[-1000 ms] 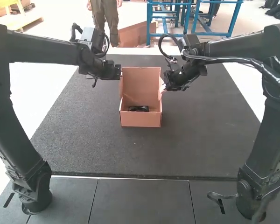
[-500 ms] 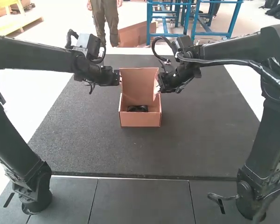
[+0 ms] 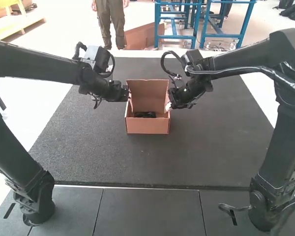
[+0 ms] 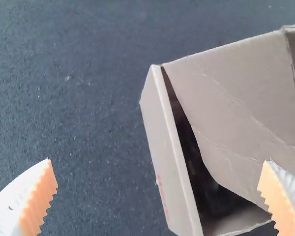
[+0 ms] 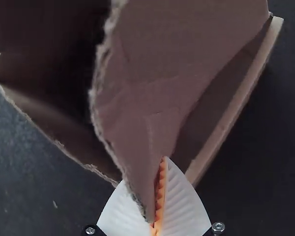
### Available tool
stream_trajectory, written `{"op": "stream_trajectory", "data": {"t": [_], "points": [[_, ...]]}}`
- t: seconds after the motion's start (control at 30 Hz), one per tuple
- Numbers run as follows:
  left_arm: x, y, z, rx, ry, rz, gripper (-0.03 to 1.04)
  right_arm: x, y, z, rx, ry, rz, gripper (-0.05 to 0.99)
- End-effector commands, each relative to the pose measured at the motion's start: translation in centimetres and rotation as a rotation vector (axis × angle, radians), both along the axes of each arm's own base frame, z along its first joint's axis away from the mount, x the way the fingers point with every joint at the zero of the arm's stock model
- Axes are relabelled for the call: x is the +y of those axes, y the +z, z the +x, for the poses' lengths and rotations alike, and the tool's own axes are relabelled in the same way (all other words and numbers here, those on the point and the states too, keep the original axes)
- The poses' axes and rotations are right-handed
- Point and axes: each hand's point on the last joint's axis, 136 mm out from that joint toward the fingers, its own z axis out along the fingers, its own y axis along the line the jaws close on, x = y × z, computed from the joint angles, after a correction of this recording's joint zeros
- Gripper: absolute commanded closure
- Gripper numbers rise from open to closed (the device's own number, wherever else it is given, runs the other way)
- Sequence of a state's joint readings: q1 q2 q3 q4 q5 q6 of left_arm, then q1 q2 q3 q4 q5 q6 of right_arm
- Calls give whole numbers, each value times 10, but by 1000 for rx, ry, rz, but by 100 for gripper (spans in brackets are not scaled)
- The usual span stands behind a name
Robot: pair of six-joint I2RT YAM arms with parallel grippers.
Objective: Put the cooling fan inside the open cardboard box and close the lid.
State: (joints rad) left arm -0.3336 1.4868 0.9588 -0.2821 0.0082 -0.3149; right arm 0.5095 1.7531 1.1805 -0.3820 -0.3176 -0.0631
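Observation:
The open cardboard box stands mid-mat with its lid upright at the back. The black cooling fan lies inside on the bottom. My left gripper hovers at the box's left side, open; in the left wrist view its fingers straddle the left wall and the side flap, touching neither. My right gripper is at the box's right side, shut on the edge of the right side flap, with the fingers pinching the cardboard.
The box sits on a dark mat with open room all around it. Another cardboard box lies on the floor beyond the mat's far edge. A person stands farther back, touching nothing.
Both grippers have come down and closer to the box. The right one has drawn its flap inward, and the lid's top edge sits lower than before.

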Motion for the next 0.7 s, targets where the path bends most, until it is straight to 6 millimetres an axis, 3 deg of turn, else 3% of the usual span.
{"op": "stream_trajectory", "data": {"t": [0.0,0.2,0.3,0.57,0.63,0.67], "points": [[-5,13,-9,-17,-33,-13,4,7,15,-10,-20,25,23,94],[-2,5,-23,24,-48,14,4,3,13,-6,-46,27,-10,94],[0,4,-27,36,-55,24,4,0,16,0,-70,10,-29,88],[3,13,-33,33,-57,29,4,-10,31,9,-125,-39,-69,35],[5,17,-32,21,-50,25,4,-10,36,8,-125,-40,-67,9],[7,21,-31,9,-41,29,4,-11,38,7,-122,-38,-70,2]]}}
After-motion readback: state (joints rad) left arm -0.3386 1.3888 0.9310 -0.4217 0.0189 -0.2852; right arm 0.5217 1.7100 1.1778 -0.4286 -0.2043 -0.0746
